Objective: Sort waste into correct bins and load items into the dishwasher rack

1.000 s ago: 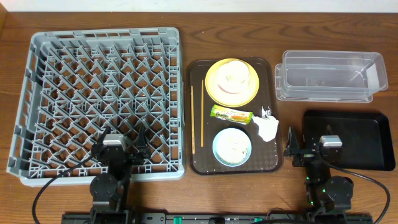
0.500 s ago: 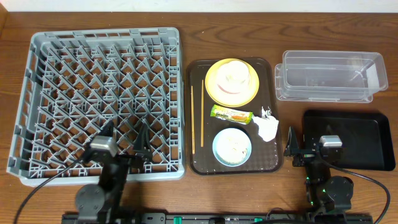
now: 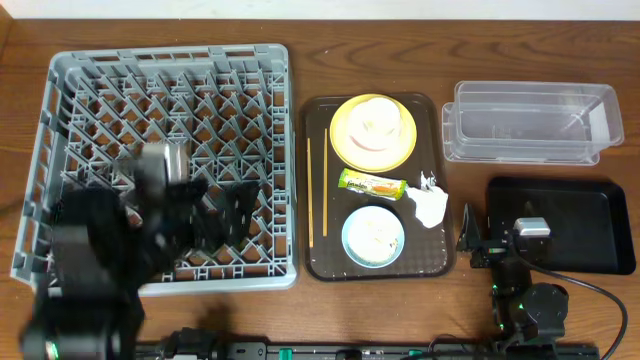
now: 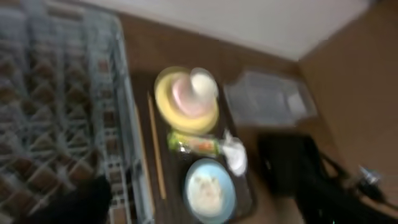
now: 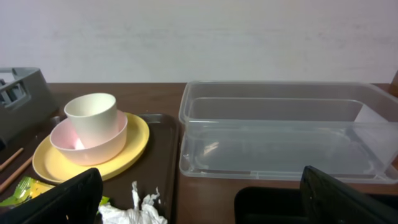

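Observation:
On the brown serving tray [image 3: 318, 262] are a yellow plate [image 3: 372, 150] carrying a pink bowl and a cream cup [image 5: 91, 113], a light-blue bowl [image 3: 373, 236] with rice scraps, the green-and-orange wrapper [image 3: 371, 184], the white napkin [image 3: 430, 203] and the chopsticks [image 3: 317, 190]. The grey dishwasher rack [image 3: 160, 100] is at the left and holds nothing. My left gripper [image 3: 215, 212] is open and empty, raised over the rack's front part and blurred. In the left wrist view it [image 4: 205, 211] looks down on the tray. My right gripper [image 3: 478, 240] [image 5: 205, 205] is open and empty, low between the tray and the bins.
The clear tub [image 3: 530, 122] stands at the back right, with the black tray [image 3: 570, 215] in front of it. Both hold nothing. The brown serving tray lies between the rack and the bins. Bare table runs along the front edge.
My left arm has lifted from the table's front edge and swung up and back over the rack, with motion blur. The right arm and all objects have not moved.

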Tool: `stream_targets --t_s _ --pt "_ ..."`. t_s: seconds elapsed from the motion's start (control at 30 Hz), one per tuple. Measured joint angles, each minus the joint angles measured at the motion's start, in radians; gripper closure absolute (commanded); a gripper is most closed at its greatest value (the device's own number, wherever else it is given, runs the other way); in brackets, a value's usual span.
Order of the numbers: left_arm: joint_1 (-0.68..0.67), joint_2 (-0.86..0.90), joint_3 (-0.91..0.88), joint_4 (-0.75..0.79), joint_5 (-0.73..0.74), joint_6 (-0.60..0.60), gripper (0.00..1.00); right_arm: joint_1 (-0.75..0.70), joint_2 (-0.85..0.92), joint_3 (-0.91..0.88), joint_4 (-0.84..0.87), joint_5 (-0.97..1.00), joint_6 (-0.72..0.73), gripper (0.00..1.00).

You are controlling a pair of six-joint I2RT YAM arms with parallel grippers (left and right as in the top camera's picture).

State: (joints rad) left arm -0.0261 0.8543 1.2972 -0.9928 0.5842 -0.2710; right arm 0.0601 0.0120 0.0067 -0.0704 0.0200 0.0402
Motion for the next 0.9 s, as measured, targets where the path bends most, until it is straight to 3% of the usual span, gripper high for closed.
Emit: stream_targets --t_s 0.07,0.27,0.33,0.37,0.43,0.5,0.6,0.9 --pt "0.0 0.114 0.115 -0.131 0.04 -0.002 0.02 0.0 0.0 0.0 0.0 0.0 0.0 0.01" --pt "0.0 0.334 0.196 -0.225 0.137 -0.04 0.02 0.0 0.0 0.0 0.001 0.0 0.0 0.01" --pt "0.0 0.382 0.196 -0.247 0.161 -0.052 0.44 0.0 0.0 0.0 0.001 0.0 0.0 0.01" --pt "0.0 0.406 0.196 -0.265 0.169 -0.052 0.61 0.0 0.0 0.0 0.0 0.0 0.0 0.01" --pt "0.0 0.441 0.196 -0.291 0.178 -0.053 0.78 0.0 0.0 0.0 0.001 0.0 0.0 0.01" --pt "-0.006 0.47 0.196 -0.317 0.179 -0.058 0.87 0.0 0.0 0.0 0.001 0.0 0.0 0.01" --pt "-0.035 0.502 0.195 -0.352 0.158 -0.064 0.94 0.0 0.0 0.0 0.001 0.0 0.0 0.01" --pt "-0.264 0.526 0.194 -0.383 -0.064 -0.125 0.94 0.0 0.0 0.0 0.0 0.0 0.0 0.01"
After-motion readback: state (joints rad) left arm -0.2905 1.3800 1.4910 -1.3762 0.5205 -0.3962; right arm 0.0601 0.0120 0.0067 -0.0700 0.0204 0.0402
